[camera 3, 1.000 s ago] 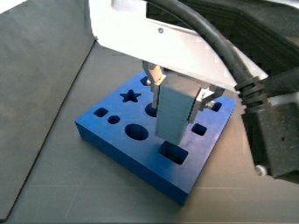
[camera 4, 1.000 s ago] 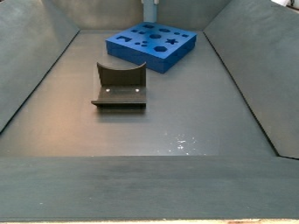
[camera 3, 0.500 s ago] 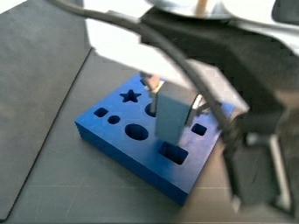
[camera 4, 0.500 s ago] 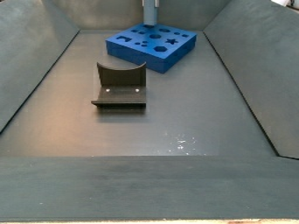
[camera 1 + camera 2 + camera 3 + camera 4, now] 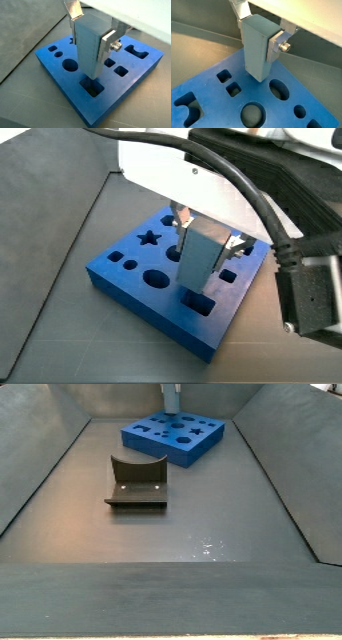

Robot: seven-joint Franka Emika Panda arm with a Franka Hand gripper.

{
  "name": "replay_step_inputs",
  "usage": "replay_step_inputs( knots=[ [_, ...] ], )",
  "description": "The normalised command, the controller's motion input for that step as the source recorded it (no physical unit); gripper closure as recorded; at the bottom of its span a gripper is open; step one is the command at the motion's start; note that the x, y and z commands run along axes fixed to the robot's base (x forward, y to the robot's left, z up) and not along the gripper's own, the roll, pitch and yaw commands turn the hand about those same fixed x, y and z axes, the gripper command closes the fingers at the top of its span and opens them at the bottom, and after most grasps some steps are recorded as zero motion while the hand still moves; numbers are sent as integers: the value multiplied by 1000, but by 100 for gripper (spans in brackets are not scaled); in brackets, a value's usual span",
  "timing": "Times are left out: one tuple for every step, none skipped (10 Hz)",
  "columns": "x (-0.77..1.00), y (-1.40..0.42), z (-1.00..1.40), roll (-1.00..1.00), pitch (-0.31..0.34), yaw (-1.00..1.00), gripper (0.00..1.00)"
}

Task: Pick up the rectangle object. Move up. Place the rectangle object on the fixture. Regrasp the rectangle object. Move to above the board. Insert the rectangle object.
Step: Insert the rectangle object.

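My gripper [image 5: 91,30] is shut on the rectangle object [image 5: 90,52], a light-blue block held upright by its upper end between the silver fingers [image 5: 276,44]. The block [image 5: 201,258] hangs over the deep-blue board [image 5: 140,308]. Its lower end is just above the rectangular slot [image 5: 93,89] and apart from the board's surface [image 5: 211,92]. In a side view the block [image 5: 170,398] shows at the far end, above the board [image 5: 174,436]. The fixture [image 5: 136,484], a dark notched holder, stands on the floor nearer the camera, with nothing on it.
Sloping grey walls [image 5: 40,474] enclose the floor on both sides. The board's other cut-outs, a star [image 5: 150,236], circles and squares, surround the block. The arm's cables and body [image 5: 267,188] loom over the board's right side.
The arm's upper body and cables swung through the side view and back. The block and gripper stay at about the same spot over the board's slot.
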Motion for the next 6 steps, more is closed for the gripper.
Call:
replay_step_inputs(
  knots=[
    [-146,-763,-14,517,106,-209,100],
    [-154,-791,-3,566,66,-160,100],
    [-274,-771,0,646,0,-106,100],
    [-294,-671,0,606,-17,-89,100],
    [-34,-89,0,77,-23,0,100],
    [31,-9,0,0,11,0,100]
  ],
)
